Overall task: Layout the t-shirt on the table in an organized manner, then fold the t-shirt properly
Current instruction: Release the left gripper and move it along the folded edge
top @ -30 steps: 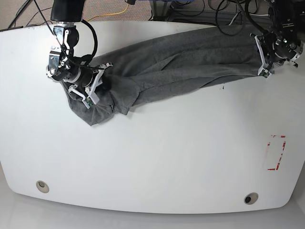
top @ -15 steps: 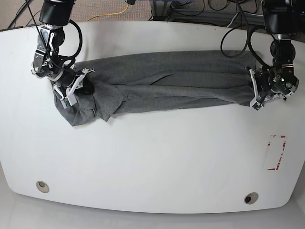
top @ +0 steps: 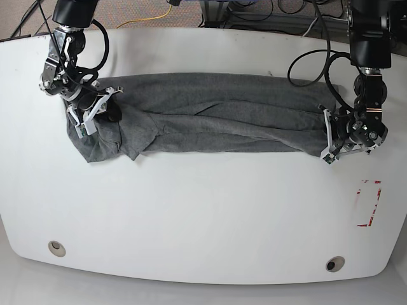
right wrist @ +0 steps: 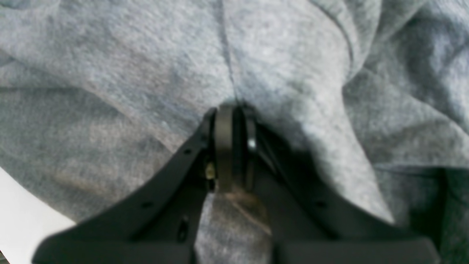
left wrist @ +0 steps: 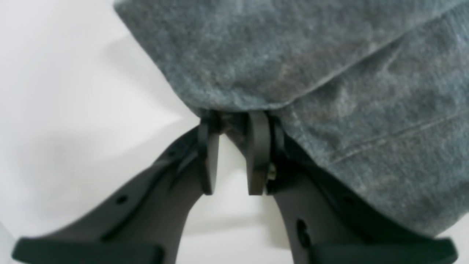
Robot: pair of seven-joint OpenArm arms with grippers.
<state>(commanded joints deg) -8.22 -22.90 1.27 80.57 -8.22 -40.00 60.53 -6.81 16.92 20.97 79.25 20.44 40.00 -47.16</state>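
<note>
The dark heather-grey t-shirt (top: 216, 121) lies as a long bunched band across the far half of the white table (top: 203, 216), stretched between both grippers. My left gripper (top: 329, 141) holds its right end. In the left wrist view the left gripper (left wrist: 234, 123) pinches a cloth edge of the t-shirt (left wrist: 329, 73) at its fingertips (left wrist: 258, 154), above the table (left wrist: 73, 91). My right gripper (top: 89, 117) holds the left end, where cloth sags into a wider flap. In the right wrist view the right gripper (right wrist: 235, 110) is shut on a fold of the t-shirt (right wrist: 128, 73).
A red tape rectangle (top: 369, 203) marks the table near its right edge. Two grommet holes (top: 56, 248) (top: 334, 264) sit near the front edge. Cables (top: 254, 13) lie beyond the far edge.
The left gripper has come down and toward the front with its end of the t-shirt. The right gripper has shifted left. The cloth now stretches level and straighter.
</note>
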